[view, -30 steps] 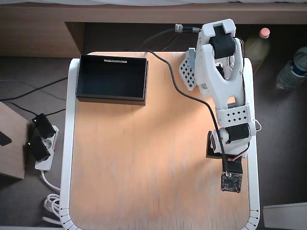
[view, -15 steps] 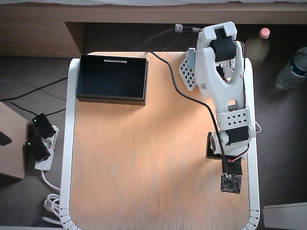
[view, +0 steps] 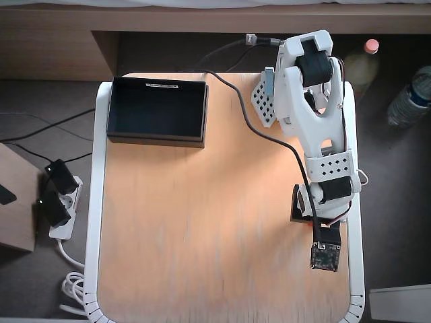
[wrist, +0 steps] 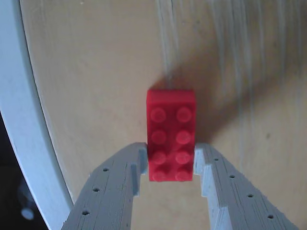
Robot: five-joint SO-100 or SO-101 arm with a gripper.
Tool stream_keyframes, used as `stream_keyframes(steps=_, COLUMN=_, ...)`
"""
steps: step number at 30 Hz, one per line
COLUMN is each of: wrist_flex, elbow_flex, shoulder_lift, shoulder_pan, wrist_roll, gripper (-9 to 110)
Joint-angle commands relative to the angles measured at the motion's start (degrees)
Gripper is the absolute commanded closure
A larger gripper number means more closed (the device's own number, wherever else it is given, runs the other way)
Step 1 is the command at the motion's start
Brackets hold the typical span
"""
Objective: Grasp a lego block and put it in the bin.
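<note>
The red lego block lies lengthwise between my two grey fingers in the wrist view, studs up. My gripper is shut on its near end, one finger pressing each long side, over the wooden tabletop. In the overhead view my gripper is low at the table's right side, under the arm and wrist camera, and the block is hidden there. The black bin stands open and empty at the table's far left corner, a white label strip on its far rim, well away from the gripper.
The table has a white rim, which also shows at the left in the wrist view. A black cable runs across the far part of the table to the arm. Two bottles stand on the floor to the right, and a power strip lies to the left.
</note>
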Motion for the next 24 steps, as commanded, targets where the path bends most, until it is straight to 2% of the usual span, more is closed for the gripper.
stream_keyframes(steps=1, wrist_flex=-1.1, elbow_flex=-6.4, shoulder_lift=0.4, shoulder_pan=-0.4, wrist_roll=-0.3, gripper=101)
stream_keyframes(steps=16, wrist_flex=-0.6, elbow_flex=-6.5, shoulder_lift=10.1, shoulder_pan=9.8, wrist_roll=2.2, gripper=101)
stream_keyframes(steps=24, wrist_flex=8.9, elbow_flex=-10.6, shoulder_lift=16.8, shoulder_pan=20.5, wrist_roll=4.2, gripper=101)
